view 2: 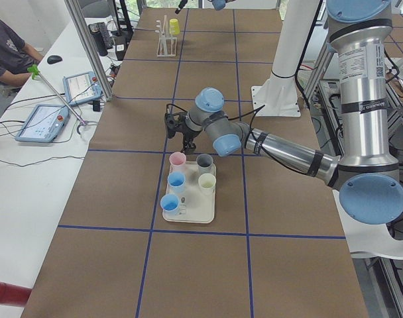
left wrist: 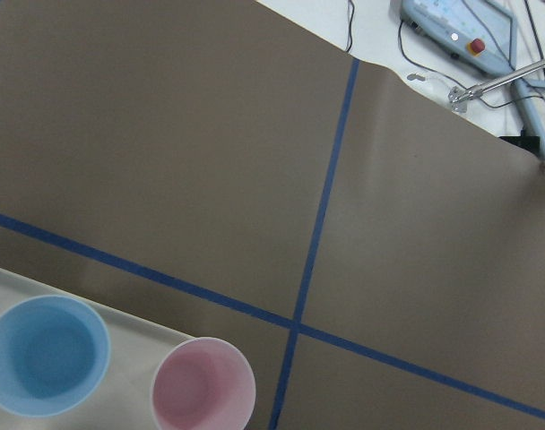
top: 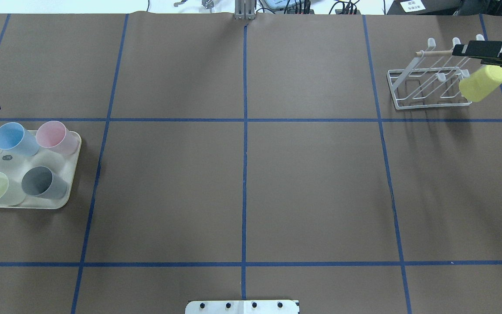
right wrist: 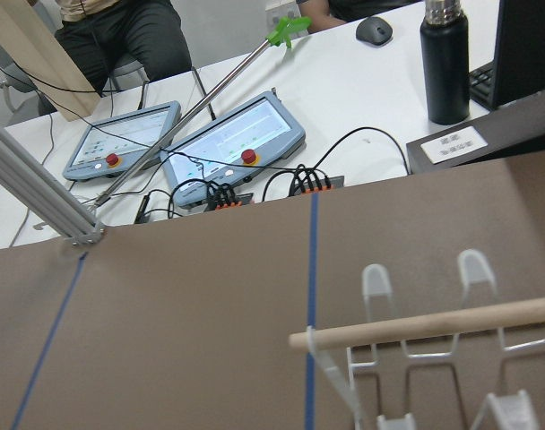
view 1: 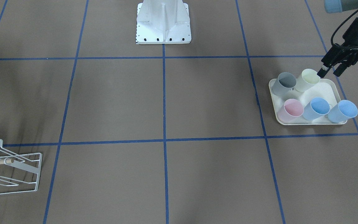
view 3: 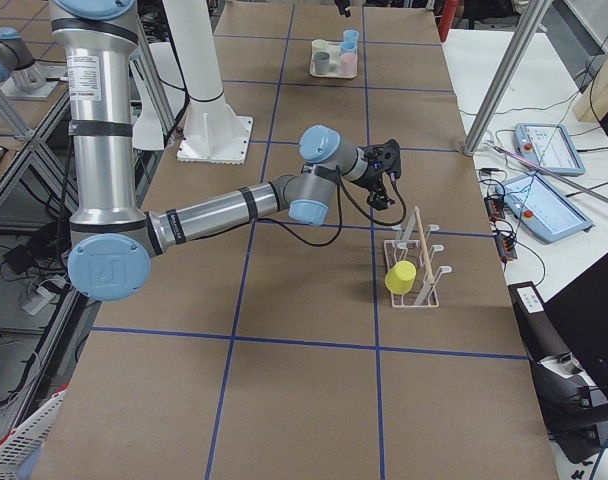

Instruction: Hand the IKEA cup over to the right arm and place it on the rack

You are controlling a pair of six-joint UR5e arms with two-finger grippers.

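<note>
Big brown worktop (top: 242, 183) gridded in blue tape, and the two arms are at opposite ends of it: the left arm (view 2: 287, 154) reaches out over the tray, the right arm (view 3: 214, 210) is away by the rack (top: 429, 78), well apart. On that rack one yellow cup (top: 482, 83) hangs tilted on a prong, so one delivery looks done. Over to the cream tray (view 1: 332, 90) at the robot's left end: five cups stand upright on it, mouths up, a grey cup (view 1: 284, 83), a cream cup (view 1: 307, 80), a pink cup (view 1: 291, 110), a blue cup (view 1: 316, 108) and a second blue cup (view 1: 343, 111). Their long axes run straight up from the tray. The left end effector (view 1: 329, 72) hangs above them, fingers spread wide, holding nothing. Here is the relation that counts: the cups lie below it. The front view sets one fingertip against the cream cup's rim, while the overhead view sets it beyond the blue cups. My reading is that it is raised clear over the tray's outer side and touches none, and which cup it is lined up on I cannot tell. The coming move looks like a pull back from the tray, with all five cups left in place. The left arm is plainly the nearer one to the cups. The right end effector (top: 460, 49) sits above the rack beside the wooden dowel, clear of the yellow cup. Its fingers are apart.
</note>
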